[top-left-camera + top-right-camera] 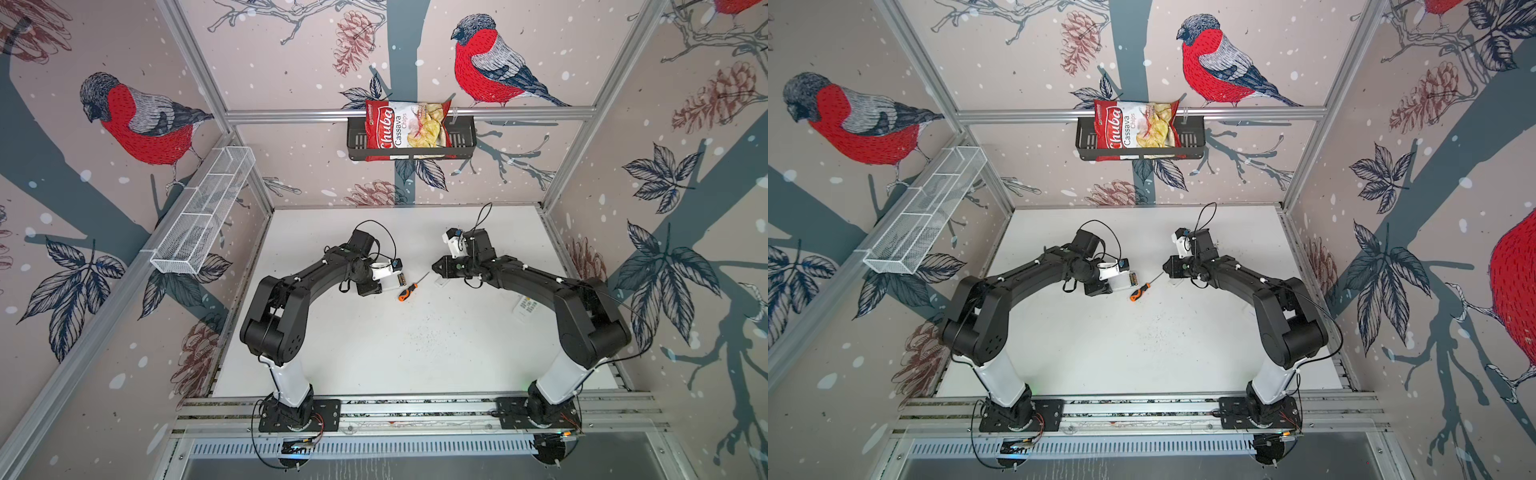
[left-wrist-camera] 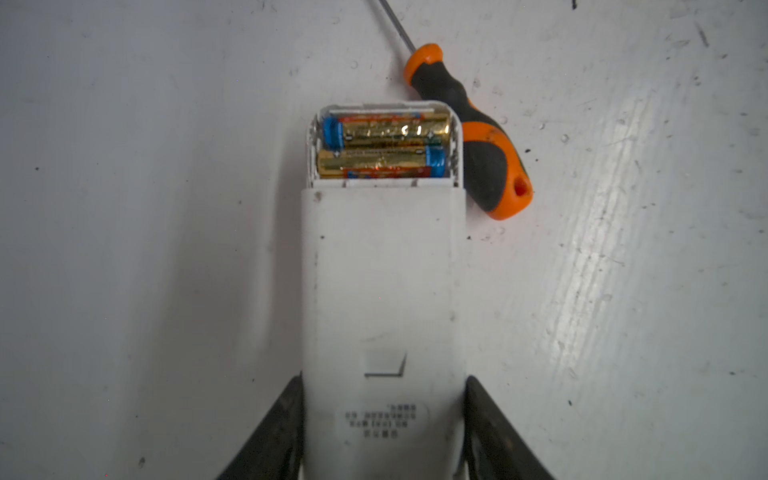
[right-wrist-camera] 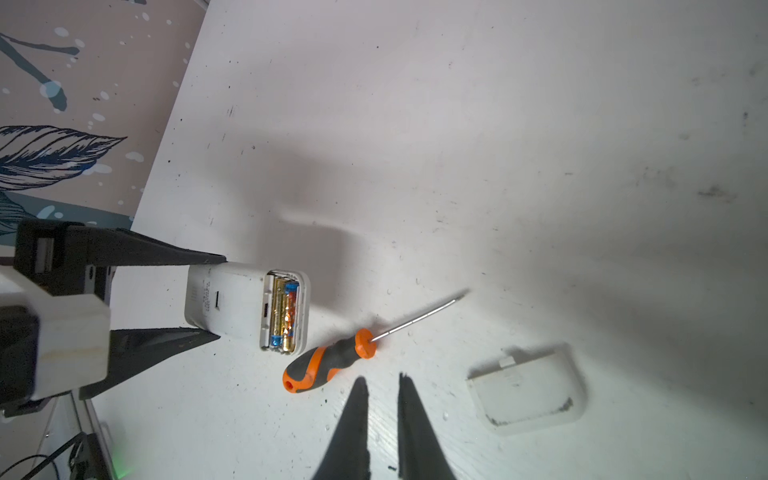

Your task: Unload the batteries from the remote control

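In the left wrist view the white remote control (image 2: 382, 270) is held back-up a little above the table, and my left gripper (image 2: 383, 380) is shut on its near end, one finger on each long side. Its battery bay is uncovered. Two gold batteries (image 2: 386, 133) with blue ends lie side by side inside it. In both top views the remote (image 1: 392, 282) (image 1: 1123, 282) sticks out from the left gripper toward the middle. My right gripper (image 3: 382, 378) is shut on nothing, hovering well above the table between the screwdriver and the loose cover; the remote (image 3: 232, 303) and its batteries (image 3: 284, 316) are farther off.
An orange-and-black screwdriver (image 1: 409, 289) (image 3: 324, 363) lies right beside the remote's open end. The loose white battery cover (image 3: 528, 386) rests on the table by the right gripper. A white buttoned object (image 1: 524, 309) shows under the right arm. A chips basket (image 1: 411, 145) and a wire basket (image 1: 203, 212) hang on the walls.
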Controlling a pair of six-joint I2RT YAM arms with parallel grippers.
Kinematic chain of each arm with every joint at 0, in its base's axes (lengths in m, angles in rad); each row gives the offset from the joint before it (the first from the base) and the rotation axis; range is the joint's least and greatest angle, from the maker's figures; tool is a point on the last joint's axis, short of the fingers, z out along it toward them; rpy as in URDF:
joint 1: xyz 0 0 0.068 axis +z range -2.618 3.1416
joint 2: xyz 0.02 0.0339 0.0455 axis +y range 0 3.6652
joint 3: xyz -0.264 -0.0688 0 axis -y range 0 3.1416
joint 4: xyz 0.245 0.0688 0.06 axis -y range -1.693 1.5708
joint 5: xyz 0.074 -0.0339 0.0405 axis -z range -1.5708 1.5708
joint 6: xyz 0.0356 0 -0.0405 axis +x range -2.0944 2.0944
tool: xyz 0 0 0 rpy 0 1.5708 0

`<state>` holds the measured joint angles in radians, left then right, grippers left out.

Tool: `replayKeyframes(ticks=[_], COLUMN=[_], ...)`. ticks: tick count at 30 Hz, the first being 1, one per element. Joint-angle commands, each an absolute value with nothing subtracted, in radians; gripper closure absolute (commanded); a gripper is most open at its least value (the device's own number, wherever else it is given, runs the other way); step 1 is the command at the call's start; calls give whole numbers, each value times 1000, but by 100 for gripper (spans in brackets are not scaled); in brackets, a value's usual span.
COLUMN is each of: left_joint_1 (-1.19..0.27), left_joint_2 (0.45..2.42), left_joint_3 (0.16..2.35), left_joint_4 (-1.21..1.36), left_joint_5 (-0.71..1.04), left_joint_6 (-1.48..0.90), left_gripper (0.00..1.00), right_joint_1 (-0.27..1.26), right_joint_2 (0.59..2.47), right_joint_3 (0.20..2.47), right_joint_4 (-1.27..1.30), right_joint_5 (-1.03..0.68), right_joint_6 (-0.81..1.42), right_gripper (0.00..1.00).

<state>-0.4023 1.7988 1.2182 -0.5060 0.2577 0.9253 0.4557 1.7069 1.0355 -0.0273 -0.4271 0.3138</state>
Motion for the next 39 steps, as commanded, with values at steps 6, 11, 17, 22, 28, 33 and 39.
replayKeyframes(ticks=[6,11,17,22,28,33,39], left_joint_1=[-402,-402,-412,-416,-417,-419,-429], left_joint_2=[1937,2013,2046,2048,2018,1948,1776], left_joint_3=[1357,1411,1430,1427,1400,1347,1232], left_joint_4=[-578,-610,-620,-623,-617,-597,-540], left_joint_5=[311,321,333,335,321,305,299], left_joint_6=[976,982,998,999,1005,1000,982], left_gripper=[74,73,68,41,19,3,3], right_joint_1=[453,446,442,436,431,425,418], right_joint_2=[1702,1696,1689,1690,1681,1661,1618], right_joint_3=[1035,1034,1034,1031,1022,1007,993], right_joint_4=[13,14,20,22,23,22,5], right_joint_5=[-388,-385,-383,-381,-371,-355,-302], right_joint_6=[337,341,345,350,354,360,372], right_gripper=[86,86,86,81,70,64,57])
